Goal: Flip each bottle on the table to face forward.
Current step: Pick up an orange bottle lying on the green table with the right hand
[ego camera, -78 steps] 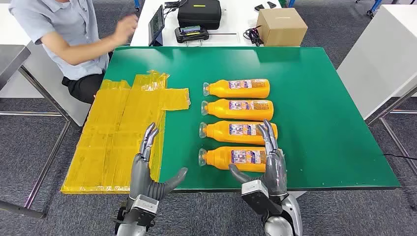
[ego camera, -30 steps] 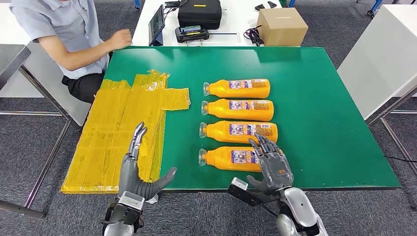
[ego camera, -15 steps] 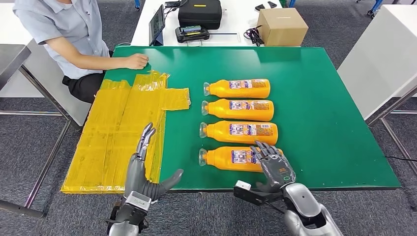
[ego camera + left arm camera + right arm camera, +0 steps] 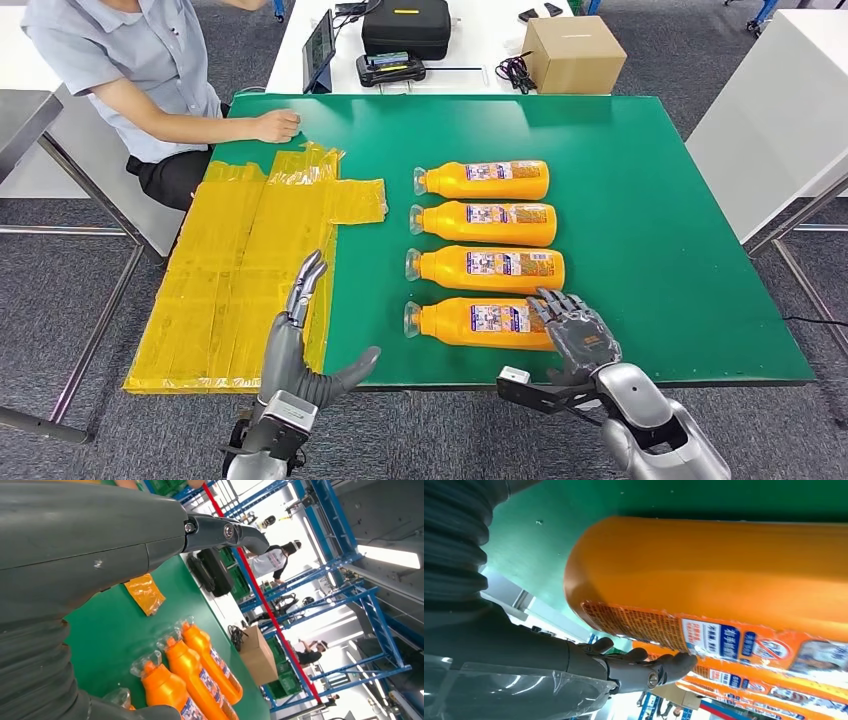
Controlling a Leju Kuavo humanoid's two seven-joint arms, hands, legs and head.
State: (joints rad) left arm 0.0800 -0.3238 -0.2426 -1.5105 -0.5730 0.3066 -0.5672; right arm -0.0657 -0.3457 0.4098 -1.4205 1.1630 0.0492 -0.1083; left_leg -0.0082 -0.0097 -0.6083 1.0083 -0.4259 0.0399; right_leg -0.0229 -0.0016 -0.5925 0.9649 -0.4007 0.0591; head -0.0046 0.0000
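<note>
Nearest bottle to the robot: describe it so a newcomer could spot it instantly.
On the green table, four orange bottles lie on their sides in a column, caps pointing toward the yellow sheets. The one meant is the nearest bottle, closest to the table's front edge. Unlike its neighbours, the right robot hand rests its fingers on its base end.

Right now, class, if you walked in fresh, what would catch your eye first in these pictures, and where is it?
Four orange bottles lie in a row on their sides mid-way across the green table, caps pointing left. The right hand reaches over the base end of the nearest bottle, fingers by its label. A yellow sheet covers the table's left part.
</note>
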